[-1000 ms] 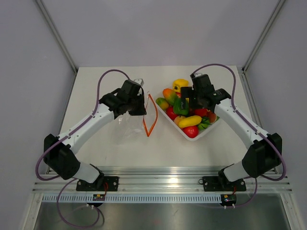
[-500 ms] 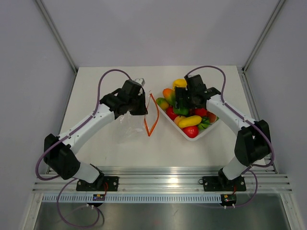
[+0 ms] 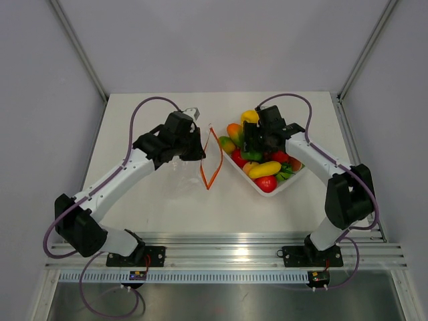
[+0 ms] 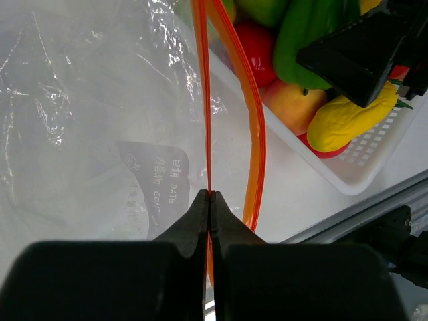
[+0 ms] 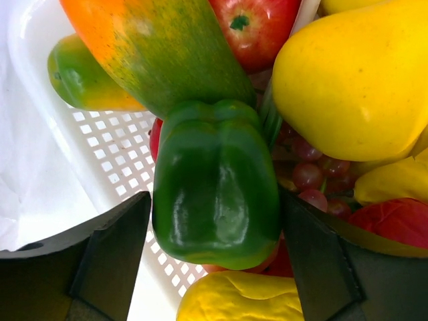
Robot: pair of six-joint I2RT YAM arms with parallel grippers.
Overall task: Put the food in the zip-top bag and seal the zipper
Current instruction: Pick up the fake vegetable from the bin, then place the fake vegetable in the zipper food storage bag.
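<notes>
Two grippers: left gripper (image 4: 209, 200) pinches zipper (image 4: 204, 100), right gripper (image 5: 214, 227) gapes around green pepper (image 5: 214, 187).

On bench (image 3: 267, 214): zip-top bag (image 3: 182, 177) L, tray (image 3: 289, 184) R, just beside each other. zipper (image 3: 212, 160) at bag's R edge, facing tray. Tray holds food (image 3: 265, 169), piled. L pincer (image 4: 210, 196) on zipper; R pincer (image 5: 214, 207) astride pepper (image 5: 217, 180) in tray.

A white perforated tray (image 4: 368, 157) sits diagonally on the right half of the cream table (image 3: 267, 215), with an aluminium rail (image 3: 221, 242) along the near edge.
</notes>
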